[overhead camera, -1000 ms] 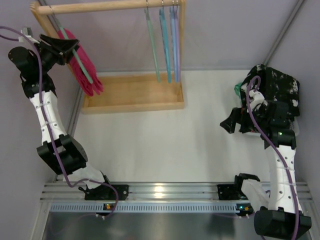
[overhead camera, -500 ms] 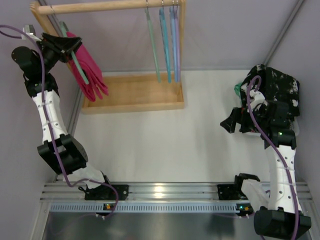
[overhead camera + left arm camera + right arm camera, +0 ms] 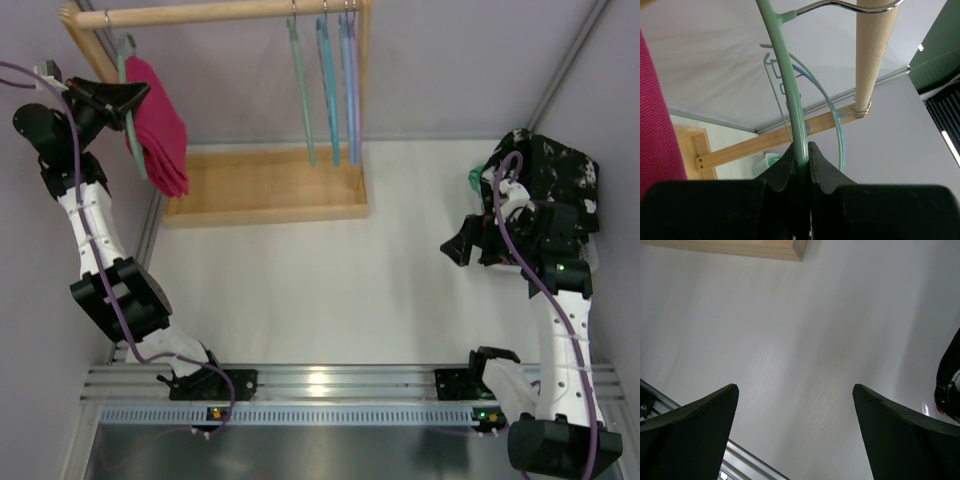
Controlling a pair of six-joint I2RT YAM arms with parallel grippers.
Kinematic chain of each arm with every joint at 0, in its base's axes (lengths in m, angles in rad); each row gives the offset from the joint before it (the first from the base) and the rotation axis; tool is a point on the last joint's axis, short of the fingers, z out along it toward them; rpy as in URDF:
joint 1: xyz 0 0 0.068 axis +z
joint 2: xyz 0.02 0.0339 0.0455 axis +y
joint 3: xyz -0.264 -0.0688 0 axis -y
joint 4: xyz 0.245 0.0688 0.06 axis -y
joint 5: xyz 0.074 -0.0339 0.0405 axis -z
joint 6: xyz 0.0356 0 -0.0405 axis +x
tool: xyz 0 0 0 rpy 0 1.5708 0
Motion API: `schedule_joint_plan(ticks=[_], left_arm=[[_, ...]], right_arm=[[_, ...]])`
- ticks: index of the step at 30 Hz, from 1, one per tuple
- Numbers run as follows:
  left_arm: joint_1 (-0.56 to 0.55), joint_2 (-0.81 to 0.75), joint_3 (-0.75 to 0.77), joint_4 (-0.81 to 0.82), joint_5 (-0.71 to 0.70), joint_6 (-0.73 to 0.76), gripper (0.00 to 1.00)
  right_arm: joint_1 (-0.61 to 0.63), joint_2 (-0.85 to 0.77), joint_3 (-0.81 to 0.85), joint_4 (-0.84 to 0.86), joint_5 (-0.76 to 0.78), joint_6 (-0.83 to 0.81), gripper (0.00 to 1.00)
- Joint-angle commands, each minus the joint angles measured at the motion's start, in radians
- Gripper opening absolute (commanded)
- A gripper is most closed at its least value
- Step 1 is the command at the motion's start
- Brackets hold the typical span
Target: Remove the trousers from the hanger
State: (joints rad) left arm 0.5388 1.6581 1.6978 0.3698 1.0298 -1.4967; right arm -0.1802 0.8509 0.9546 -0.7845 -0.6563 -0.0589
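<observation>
The magenta-pink trousers [image 3: 160,125] hang folded over the green hanger [image 3: 129,115], whose hook sits on the wooden rail [image 3: 220,12] at the far left. My left gripper [image 3: 122,97] is shut on the hanger's thin green arm. In the left wrist view the hanger [image 3: 789,85] runs up from between the closed gripper [image 3: 801,152] to its metal hook over the rail [image 3: 875,50], and the trousers [image 3: 655,125] fill the left edge. My right gripper [image 3: 455,250] hovers open over the bare table at the right, with nothing between its fingers [image 3: 794,387].
Four bare thin hangers [image 3: 325,80] hang at the rail's right end above the rack's wooden base [image 3: 265,185]. A heap of black-and-white speckled clothes [image 3: 555,180] and a white basket with something green in it lie behind the right arm. A metal rail [image 3: 320,385] runs along the near edge.
My left gripper has closed onto the hanger. The hanger and trousers have swung left and now hang more upright. The right arm has not moved.
</observation>
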Motion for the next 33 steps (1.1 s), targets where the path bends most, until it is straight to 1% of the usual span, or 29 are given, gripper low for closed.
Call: schedule_joint_plan(ticks=[1, 4, 7, 8, 9, 10, 11, 13, 14, 16, 19, 22, 23, 25, 26, 29, 30, 32, 33], left_arm=[[-0.013, -0.047, 0.043, 0.270, -0.013, -0.092, 0.00], [-0.023, -0.072, 0.046, 0.320, -0.062, -0.140, 0.00], [-0.033, -0.081, 0.085, 0.346, -0.115, -0.170, 0.00], [-0.043, -0.083, 0.092, 0.447, -0.134, -0.195, 0.00], [-0.048, -0.080, 0.114, 0.489, -0.151, -0.217, 0.00], [-0.054, -0.077, 0.135, 0.494, -0.164, -0.233, 0.00], [-0.068, -0.070, 0.179, 0.494, -0.172, -0.224, 0.00], [-0.094, -0.078, 0.200, 0.495, -0.172, -0.173, 0.00], [-0.124, -0.101, 0.197, 0.495, -0.181, -0.157, 0.00], [-0.151, -0.129, 0.160, 0.495, -0.194, -0.125, 0.00], [-0.184, -0.178, 0.106, 0.495, -0.220, -0.148, 0.00], [-0.206, -0.247, 0.016, 0.495, -0.238, -0.151, 0.00], [-0.209, -0.271, -0.056, 0.495, -0.241, -0.149, 0.00], [-0.209, -0.351, -0.134, 0.495, -0.260, -0.149, 0.00], [-0.209, -0.378, -0.198, 0.495, -0.263, -0.148, 0.00], [-0.215, -0.468, -0.309, 0.495, -0.287, -0.163, 0.00], [-0.217, -0.484, -0.332, 0.494, -0.290, -0.166, 0.00], [-0.224, -0.538, -0.397, 0.494, -0.301, -0.183, 0.00], [-0.227, -0.556, -0.415, 0.494, -0.301, -0.186, 0.00]], right_arm=[[-0.015, -0.009, -0.010, 0.053, -0.017, 0.004, 1.00], [-0.015, -0.006, -0.005, 0.051, -0.019, -0.001, 0.99], [-0.015, 0.005, 0.004, 0.051, -0.023, -0.001, 0.99], [-0.015, 0.007, 0.009, 0.051, -0.025, -0.001, 0.99], [-0.015, 0.008, 0.016, 0.051, -0.029, 0.001, 0.99], [-0.015, 0.011, 0.019, 0.050, -0.032, -0.002, 0.99], [-0.015, 0.013, 0.022, 0.048, -0.037, -0.004, 0.99], [-0.015, 0.007, 0.030, 0.048, -0.049, -0.012, 0.99], [-0.015, 0.008, 0.033, 0.041, -0.055, -0.025, 1.00], [-0.015, 0.013, 0.061, 0.016, -0.063, -0.089, 0.99], [-0.013, 0.023, 0.127, -0.041, -0.037, -0.183, 0.99], [-0.013, 0.022, 0.193, -0.047, -0.029, -0.240, 0.99], [-0.015, 0.017, 0.208, -0.035, -0.038, -0.248, 0.99], [-0.013, 0.016, 0.249, -0.021, -0.083, -0.255, 0.99], [-0.015, 0.016, 0.265, -0.013, -0.100, -0.257, 0.99], [-0.015, 0.027, 0.314, 0.027, -0.167, -0.237, 0.99], [-0.013, 0.028, 0.328, 0.072, -0.195, -0.223, 0.99], [-0.012, 0.024, 0.329, 0.157, -0.215, -0.145, 0.99], [-0.005, 0.016, 0.317, 0.269, -0.221, -0.065, 0.99]])
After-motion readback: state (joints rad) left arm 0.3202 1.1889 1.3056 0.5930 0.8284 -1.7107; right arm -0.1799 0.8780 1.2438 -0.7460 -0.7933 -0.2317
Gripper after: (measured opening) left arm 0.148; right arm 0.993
